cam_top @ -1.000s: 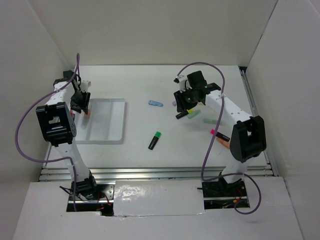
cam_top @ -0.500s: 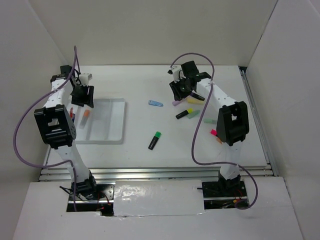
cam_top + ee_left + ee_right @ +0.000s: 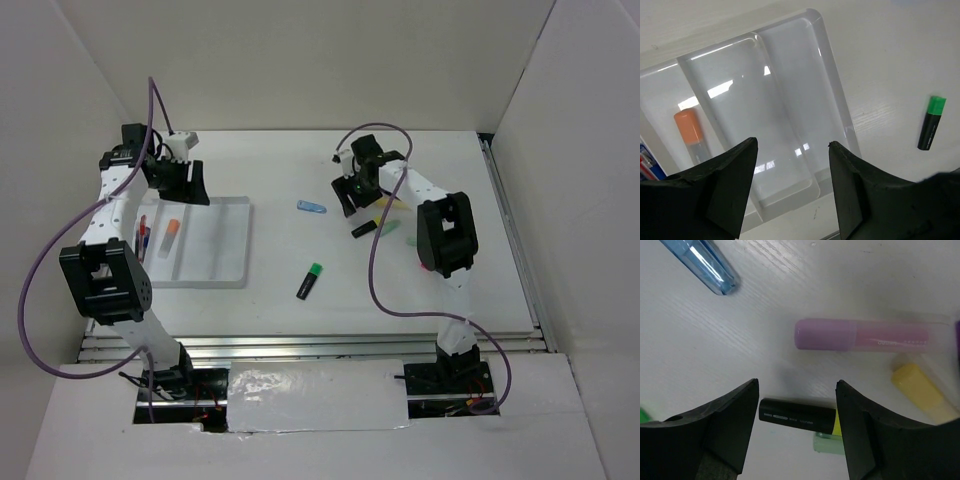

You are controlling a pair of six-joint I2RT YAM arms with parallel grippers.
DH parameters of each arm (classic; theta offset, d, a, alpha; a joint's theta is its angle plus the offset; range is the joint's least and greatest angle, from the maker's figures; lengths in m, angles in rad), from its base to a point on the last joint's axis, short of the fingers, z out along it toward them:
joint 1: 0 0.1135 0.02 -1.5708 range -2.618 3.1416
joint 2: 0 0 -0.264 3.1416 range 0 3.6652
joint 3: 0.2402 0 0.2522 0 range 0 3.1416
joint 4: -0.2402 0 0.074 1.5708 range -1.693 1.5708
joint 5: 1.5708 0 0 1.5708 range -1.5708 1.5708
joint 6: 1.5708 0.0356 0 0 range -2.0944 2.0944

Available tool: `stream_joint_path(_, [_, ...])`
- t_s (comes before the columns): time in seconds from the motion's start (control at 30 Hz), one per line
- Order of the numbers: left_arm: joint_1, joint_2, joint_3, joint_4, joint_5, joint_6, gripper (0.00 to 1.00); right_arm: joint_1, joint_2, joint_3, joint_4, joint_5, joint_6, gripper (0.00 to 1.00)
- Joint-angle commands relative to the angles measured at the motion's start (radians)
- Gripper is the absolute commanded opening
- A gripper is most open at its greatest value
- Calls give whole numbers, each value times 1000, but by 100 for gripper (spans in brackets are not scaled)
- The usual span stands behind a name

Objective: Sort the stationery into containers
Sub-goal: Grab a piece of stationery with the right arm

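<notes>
The left gripper (image 3: 790,150) hangs spread and empty above the white tray (image 3: 835,107), where an orange highlighter (image 3: 689,127) lies in a compartment beside the two bare ones under the jaws. A green-capped black marker (image 3: 931,123) lies on the desk (image 3: 400,290), apart from the tray. The right gripper (image 3: 797,390), likewise released, hovers over loose stationery: a pink highlighter (image 3: 862,335), a black marker (image 3: 797,416), a yellow highlighter (image 3: 917,387) and a blue pen (image 3: 702,262).

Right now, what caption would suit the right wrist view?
Open right gripper poised above a black marker, with pink marker, yellow highlighter and blue pen nearby.
</notes>
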Motion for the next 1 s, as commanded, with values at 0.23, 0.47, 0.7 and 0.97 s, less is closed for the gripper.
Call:
stream_joint_path(0.23, [7, -22, -17, 8, 148, -20, 72, 14, -120, -160, 194, 235, -365, 81])
stream_joint_path(0.47, [5, -13, -16, -2, 170, -14, 72, 11, -56, -114, 249, 231, -445, 85])
stream_joint_path(0.7, [10, 3, -13, -14, 184, -9, 72, 16, 11, -48, 249, 174, -491, 89])
stream_joint_path(0.97, [34, 40, 7, -26, 234, -31, 72, 14, 126, 118, 168, 119, -494, 88])
